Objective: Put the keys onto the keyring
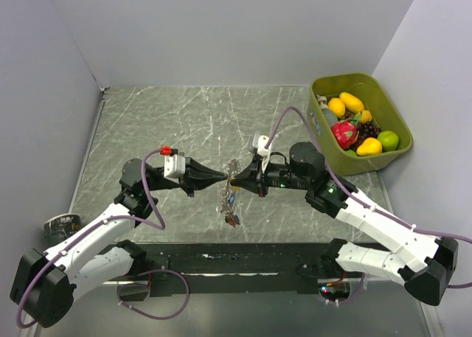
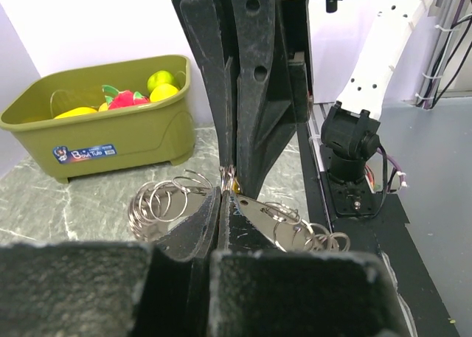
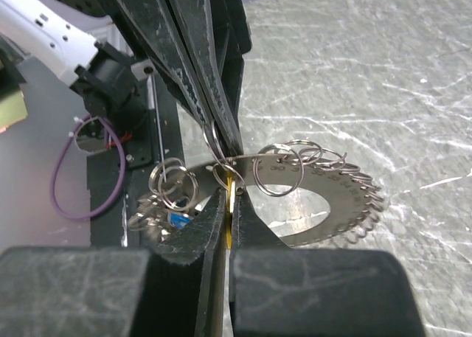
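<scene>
keyring (image 3: pixel 339 186): flat silver crescent, small loops along rim, lifted | keys (image 1: pixel 231 208): cluster dangling beneath

The left arm (image 1: pixel 96 237) and the right arm (image 1: pixel 376 223) both wear glossy white shells over black joints and black bases. A purple cable (image 1: pixel 151 204) loops along each. The left gripper (image 1: pixel 225 177) and the right gripper (image 1: pixel 234 179) are matte black. Their fingers (image 2: pixel 254 94) are long tapering wedges with round holes. A white block (image 1: pixel 174 166) with a red cap (image 1: pixel 166 150) sits at the left wrist.
</scene>
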`<move>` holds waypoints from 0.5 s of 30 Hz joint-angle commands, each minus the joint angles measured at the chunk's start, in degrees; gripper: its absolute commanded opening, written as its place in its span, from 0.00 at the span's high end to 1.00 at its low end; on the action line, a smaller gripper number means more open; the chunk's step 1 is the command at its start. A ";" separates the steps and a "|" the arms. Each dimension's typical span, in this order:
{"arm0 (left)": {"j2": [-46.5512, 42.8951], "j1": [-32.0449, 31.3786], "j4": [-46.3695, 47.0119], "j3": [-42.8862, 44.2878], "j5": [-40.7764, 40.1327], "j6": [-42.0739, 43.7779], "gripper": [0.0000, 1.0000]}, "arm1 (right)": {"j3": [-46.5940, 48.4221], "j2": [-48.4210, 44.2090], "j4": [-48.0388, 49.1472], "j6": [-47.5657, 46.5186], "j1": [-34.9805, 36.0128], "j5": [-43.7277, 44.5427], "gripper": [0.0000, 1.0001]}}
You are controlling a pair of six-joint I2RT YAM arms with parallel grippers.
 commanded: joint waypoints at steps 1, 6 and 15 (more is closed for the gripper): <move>-1.77 0.26 6.50 0.18 0.43 -0.81 0.99 | -1.45 -1.40 0.62 -1.60 0.22 0.55 1.00; -1.68 0.52 7.73 0.00 0.87 -1.60 0.99 | -1.80 -0.70 0.00 -2.31 0.22 0.46 1.00; -1.51 0.79 9.31 -0.44 1.04 -2.39 0.99 | -1.89 0.88 -0.79 -3.45 0.48 -0.77 1.00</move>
